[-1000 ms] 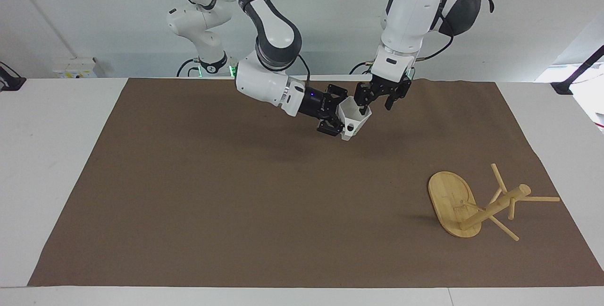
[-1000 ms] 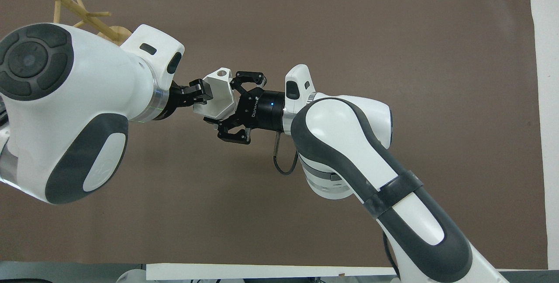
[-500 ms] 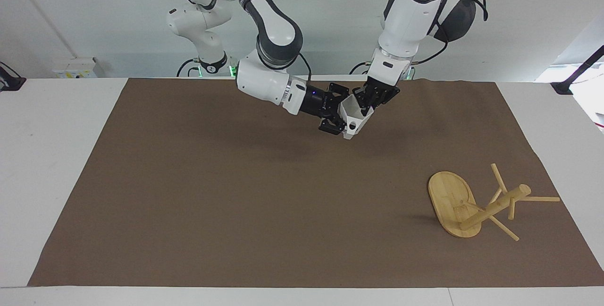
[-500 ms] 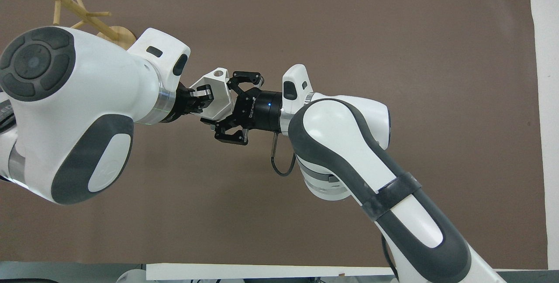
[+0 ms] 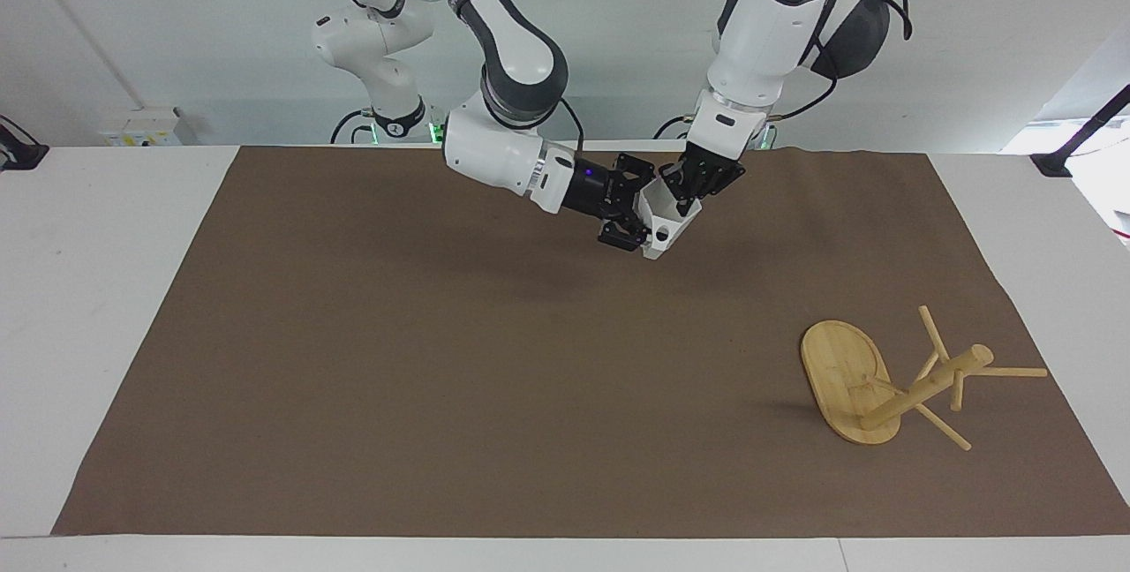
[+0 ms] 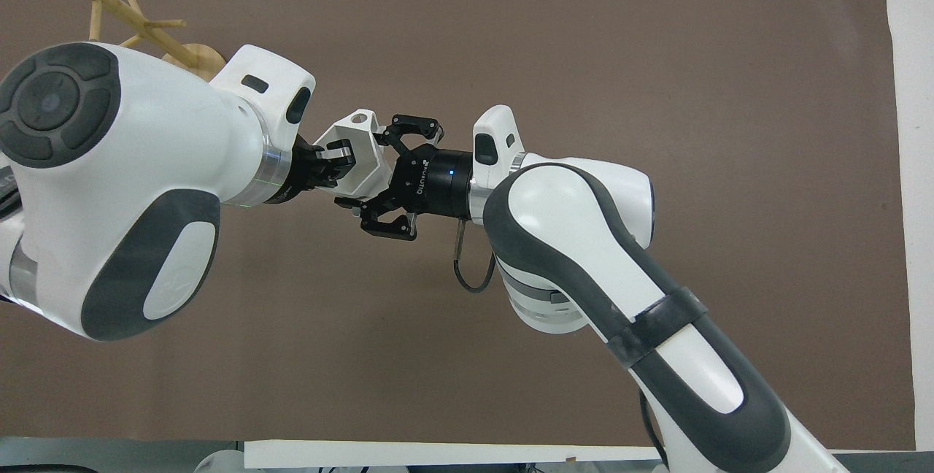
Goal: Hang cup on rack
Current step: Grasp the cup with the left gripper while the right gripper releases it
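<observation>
We hold the white faceted cup [image 5: 664, 221] in the air over the brown mat [image 5: 441, 360]: our left gripper [image 5: 687, 191] pinches its rim, our right gripper [image 5: 634, 214] stands wide around its body. We retract the right one straight back, then carry the cup toward the upright bamboo rack [image 5: 892, 382] at the left arm's end.

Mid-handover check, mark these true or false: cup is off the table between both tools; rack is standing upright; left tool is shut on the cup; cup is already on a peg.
1. The cup is in the air between the left tool and the right tool, over the brown mat. True.
2. The rack stands upright. True: it stands on its base on the mat, toward the left arm's end.
3. The left tool is shut on the cup. True: it pinches the rim.
4. The cup hangs on a peg. False: the pegs are bare.
</observation>
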Robot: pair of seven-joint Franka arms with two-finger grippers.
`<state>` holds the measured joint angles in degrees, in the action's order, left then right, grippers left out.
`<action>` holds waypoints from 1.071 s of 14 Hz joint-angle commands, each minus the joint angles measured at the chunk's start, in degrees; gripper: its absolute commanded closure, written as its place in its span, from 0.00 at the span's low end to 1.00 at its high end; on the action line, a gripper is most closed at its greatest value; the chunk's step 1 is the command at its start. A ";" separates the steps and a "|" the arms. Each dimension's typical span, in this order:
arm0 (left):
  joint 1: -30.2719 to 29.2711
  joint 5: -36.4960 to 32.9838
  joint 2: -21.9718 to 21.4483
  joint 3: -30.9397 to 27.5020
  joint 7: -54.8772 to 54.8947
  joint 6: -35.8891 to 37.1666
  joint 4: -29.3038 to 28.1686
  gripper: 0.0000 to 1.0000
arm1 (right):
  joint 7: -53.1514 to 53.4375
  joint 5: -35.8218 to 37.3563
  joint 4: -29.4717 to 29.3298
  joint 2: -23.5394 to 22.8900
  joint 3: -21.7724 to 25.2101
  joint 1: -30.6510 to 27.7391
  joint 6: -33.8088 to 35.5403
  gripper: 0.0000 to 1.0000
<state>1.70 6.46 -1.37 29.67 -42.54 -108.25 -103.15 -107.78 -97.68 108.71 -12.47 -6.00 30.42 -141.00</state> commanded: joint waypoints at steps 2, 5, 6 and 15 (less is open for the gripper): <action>-4.14 -0.93 0.32 -0.40 -1.67 -0.99 0.32 1.00 | 0.47 -0.84 0.00 0.33 0.11 -2.89 1.85 0.00; -8.80 -0.84 -3.00 -0.67 1.22 -18.05 -10.88 1.00 | -1.64 0.65 1.49 1.47 0.28 -9.65 10.97 0.00; -10.47 -0.23 -3.98 -1.19 2.80 -25.01 -15.11 1.00 | -1.91 1.96 2.46 1.74 0.28 -12.37 14.05 0.00; -13.38 11.99 5.83 -4.27 8.70 -60.98 -22.54 1.00 | 0.90 37.00 -0.69 1.57 0.37 -37.70 36.31 0.00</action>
<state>-10.70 17.26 1.41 25.11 -35.70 -163.29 -125.76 -108.90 -66.89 108.67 -11.32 -4.72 -4.76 -106.49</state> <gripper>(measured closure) 0.960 0.000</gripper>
